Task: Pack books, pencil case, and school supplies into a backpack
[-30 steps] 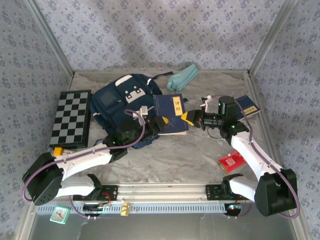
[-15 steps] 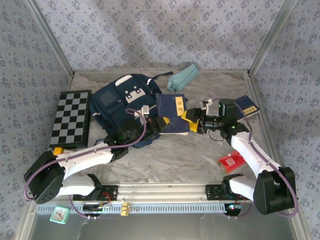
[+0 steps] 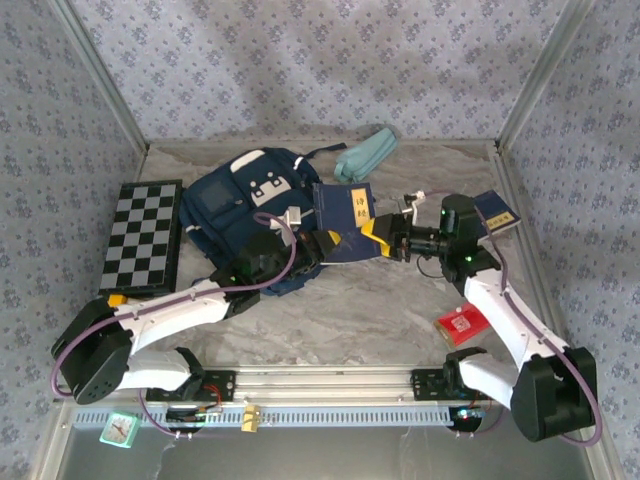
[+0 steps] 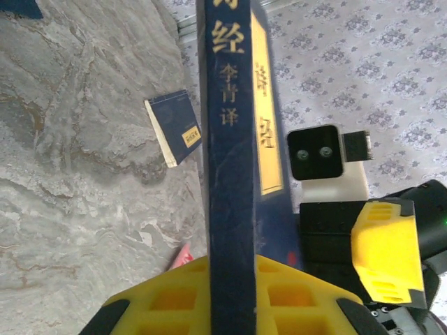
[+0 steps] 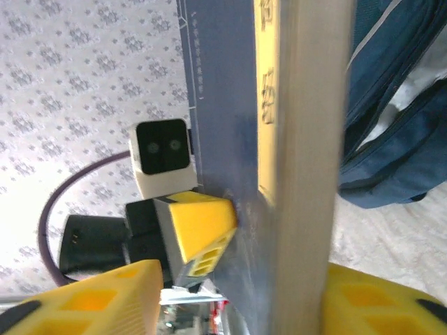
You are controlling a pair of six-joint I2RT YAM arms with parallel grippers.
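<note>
the navy book has changed its pose. one second ago it was already held up and tilted beside the backpack, and the right gripper was closed on its right edge. now the book is still tilted up on its edge, just to the right of the backpack, with the yellow label towards the top camera.

the left gripper is clamped on the left edge of the book; in the left wrist view the spine stands between its yellow fingers. the right gripper let go about half a second ago. its jaws now stand apart around the opposite edge, and the right wrist view shows a gap on one side, so it does not seem to press the book.

it looks like the left arm now carries the book alone and the right one only guides it. probably the next step is to slide the book into the backpack, but the opening is not clearly visible.

not packed yet: the second navy book at the right, the teal pencil case behind the backpack, and the red packet near the right arm's base.
</note>
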